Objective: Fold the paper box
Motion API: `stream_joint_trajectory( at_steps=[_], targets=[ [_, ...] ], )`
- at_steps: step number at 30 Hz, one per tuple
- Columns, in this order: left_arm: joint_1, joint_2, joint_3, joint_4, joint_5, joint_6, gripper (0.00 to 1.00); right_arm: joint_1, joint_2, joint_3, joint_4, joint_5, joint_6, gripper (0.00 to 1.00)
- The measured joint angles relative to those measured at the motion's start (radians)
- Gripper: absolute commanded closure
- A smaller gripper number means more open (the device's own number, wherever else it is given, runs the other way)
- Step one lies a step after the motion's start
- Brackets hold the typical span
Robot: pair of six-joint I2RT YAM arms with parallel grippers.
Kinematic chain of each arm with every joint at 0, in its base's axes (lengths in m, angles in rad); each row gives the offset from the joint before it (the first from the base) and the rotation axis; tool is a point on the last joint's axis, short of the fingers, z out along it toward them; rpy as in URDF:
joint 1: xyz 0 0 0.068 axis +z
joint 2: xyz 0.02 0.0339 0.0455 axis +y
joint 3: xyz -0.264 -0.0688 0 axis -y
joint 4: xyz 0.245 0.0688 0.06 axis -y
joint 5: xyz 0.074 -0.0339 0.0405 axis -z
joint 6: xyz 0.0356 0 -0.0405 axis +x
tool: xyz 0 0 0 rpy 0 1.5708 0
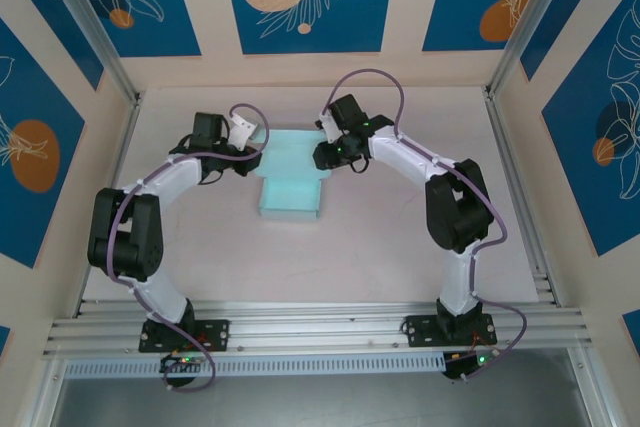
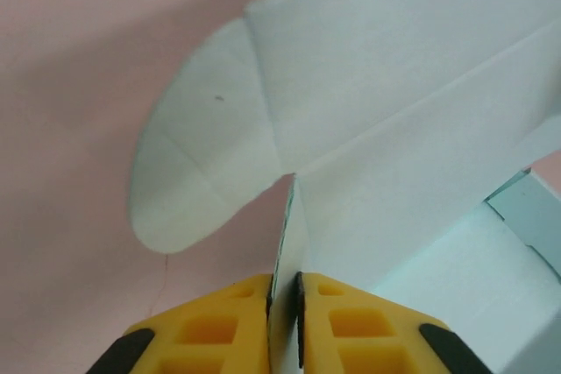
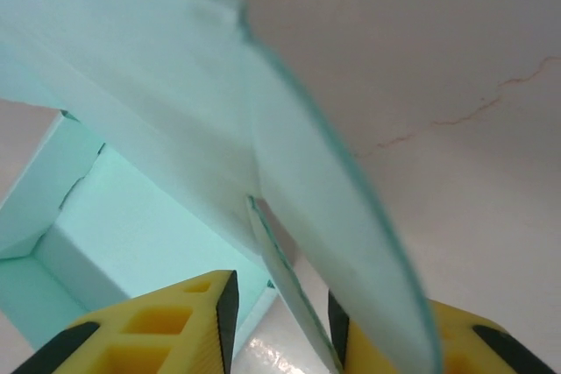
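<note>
Right, the paper box [image 1: 290,187] lies partly formed at the middle of the pink table [image 1: 400,247], its wide upper panel toward twelve o'clock and a narrower tray-like section toward six. The left gripper [image 1: 243,135] is at the box's ten o'clock corner. In its wrist view the yellow fingers [image 2: 219,326] are pressed together on a thin upright tab of card, pinching it edge-on. A rounded flap [image 2: 202,164] sticks out above the table at that view's ten o'clock.

Across the box, the right gripper [image 1: 325,152] is at its two o'clock corner. Its wrist view shows the fingers [image 3: 188,313] apart, with a slim card tab standing between them. The tab is close to the three o'clock finger, and a clear gap shows on the nine o'clock side.
</note>
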Motion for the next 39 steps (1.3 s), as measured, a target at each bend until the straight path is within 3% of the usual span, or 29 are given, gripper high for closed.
stream_joint_trajectory(
  at_steps=[6, 17, 28, 39],
  targets=[
    [-0.044, -0.016, -0.003, 0.034, -0.086, -0.095, 1.0, 0.045, 0.0, 0.003, 0.004, 0.14, 0.01, 0.73],
    [-0.201, -0.071, -0.069, 0.242, -0.315, -0.27, 1.0, 0.066, -0.002, 0.009, 0.081, 0.379, 0.018, 0.76],
    [-0.286, 0.022, -0.084, 0.456, -0.49, -0.406, 1.0, 0.031, -0.001, 0.002, 0.219, 0.45, 0.053, 0.76],
    [-0.341, 0.091, -0.093, 0.525, -0.622, -0.567, 1.0, 0.039, -0.003, -0.133, 0.36, 0.469, 0.117, 0.76]
  ],
)
